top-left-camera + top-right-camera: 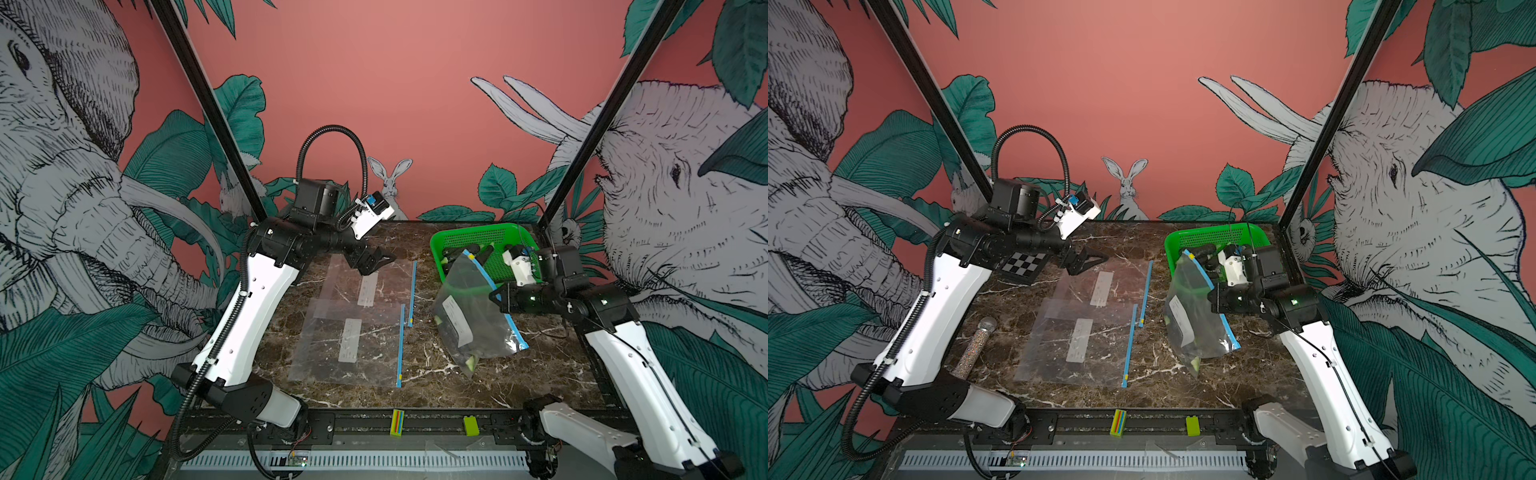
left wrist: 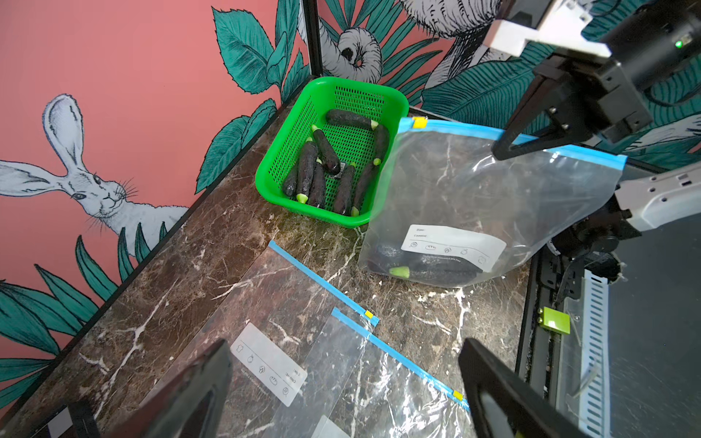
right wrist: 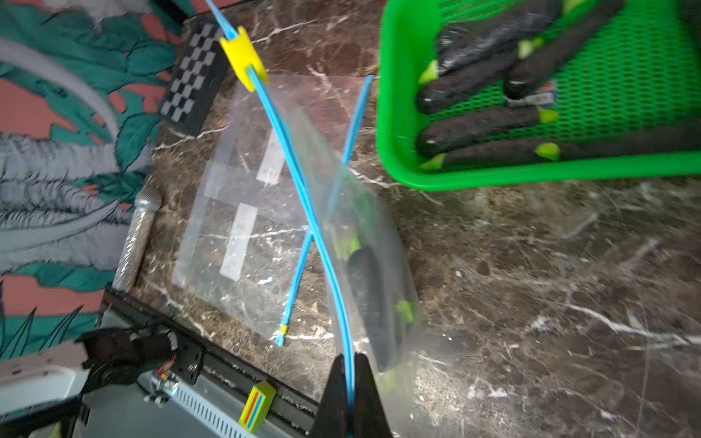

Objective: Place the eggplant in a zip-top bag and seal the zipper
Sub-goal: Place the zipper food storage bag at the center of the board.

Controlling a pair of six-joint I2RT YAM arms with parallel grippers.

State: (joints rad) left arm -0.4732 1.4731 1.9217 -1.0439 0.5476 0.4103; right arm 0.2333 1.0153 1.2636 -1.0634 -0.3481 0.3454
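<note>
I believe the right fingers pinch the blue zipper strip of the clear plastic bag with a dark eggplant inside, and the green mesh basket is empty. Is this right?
No: the green mesh basket holds several dark eggplants, as the left wrist view shows. The right fingers do pinch the blue zipper strip of the clear plastic bag.

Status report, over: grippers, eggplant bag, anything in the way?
Left gripper open, clear of bag. Right gripper shut on bag's zipper edge, eggplant inside. Green basket close behind; two empty bags flat beside.
</note>
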